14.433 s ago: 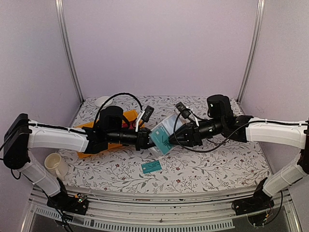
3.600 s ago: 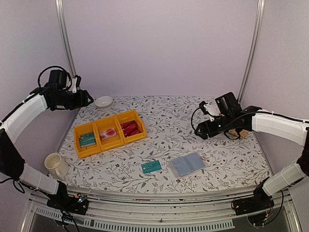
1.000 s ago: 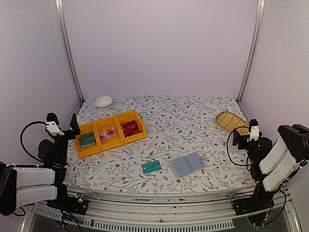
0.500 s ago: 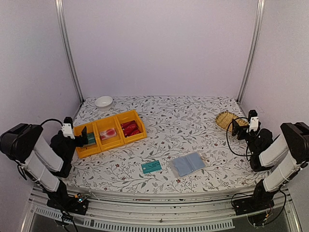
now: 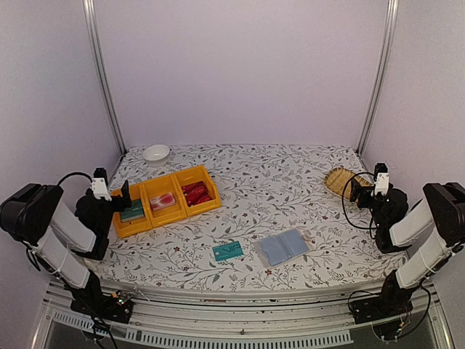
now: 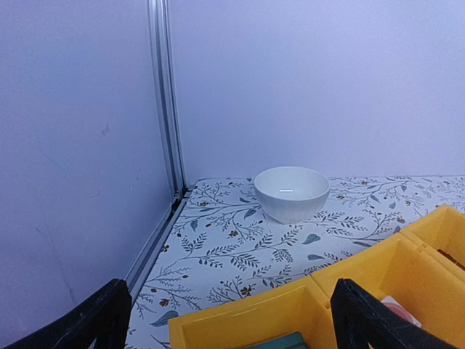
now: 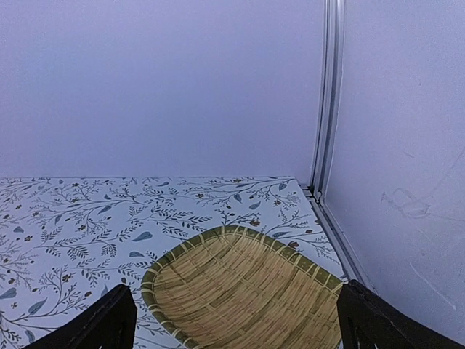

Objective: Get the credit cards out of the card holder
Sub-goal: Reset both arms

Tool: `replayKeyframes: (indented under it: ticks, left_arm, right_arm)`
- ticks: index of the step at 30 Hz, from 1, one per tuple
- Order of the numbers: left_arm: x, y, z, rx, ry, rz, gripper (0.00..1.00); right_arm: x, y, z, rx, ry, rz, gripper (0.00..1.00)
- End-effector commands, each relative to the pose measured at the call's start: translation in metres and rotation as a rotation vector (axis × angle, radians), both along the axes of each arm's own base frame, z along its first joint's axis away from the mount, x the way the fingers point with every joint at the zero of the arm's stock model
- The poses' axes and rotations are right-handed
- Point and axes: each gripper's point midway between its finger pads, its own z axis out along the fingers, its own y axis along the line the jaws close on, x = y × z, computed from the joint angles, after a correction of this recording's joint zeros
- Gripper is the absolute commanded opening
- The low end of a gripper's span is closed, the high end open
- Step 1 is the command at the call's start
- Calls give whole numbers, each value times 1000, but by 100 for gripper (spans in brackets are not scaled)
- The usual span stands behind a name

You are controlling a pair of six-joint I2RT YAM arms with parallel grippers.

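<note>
The card holder lies flat on the table near the front, pale blue leaves showing, with nothing touching it. One teal credit card rests on the cloth just left of it. More cards sit in the yellow bins: teal, pink and red. My left gripper hovers open at the left bin's near end, far from the holder. In the left wrist view its fingers frame that bin. My right gripper stands open beside the basket, holding nothing.
A white bowl stands at the back left corner by the frame post. A woven straw basket lies at the right, just before the open right gripper. Both arms are folded at the table's sides.
Both arms have drawn back and folded, elbows raised. The left gripper has come up to the left bin, the right one toward the basket. The teal card on the cloth has stayed put; the holder has been set down flat on the table.
</note>
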Motion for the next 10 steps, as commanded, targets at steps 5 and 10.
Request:
replayKeyframes:
  ticks: [5, 10]
  left_arm:
    - [6, 10, 12, -23, -37, 38, 99]
    - [6, 11, 12, -28, -34, 48, 98]
  right_arm:
    - [2, -7, 3, 17, -3, -32, 99]
    - [1, -8, 4, 19, -7, -38, 99]
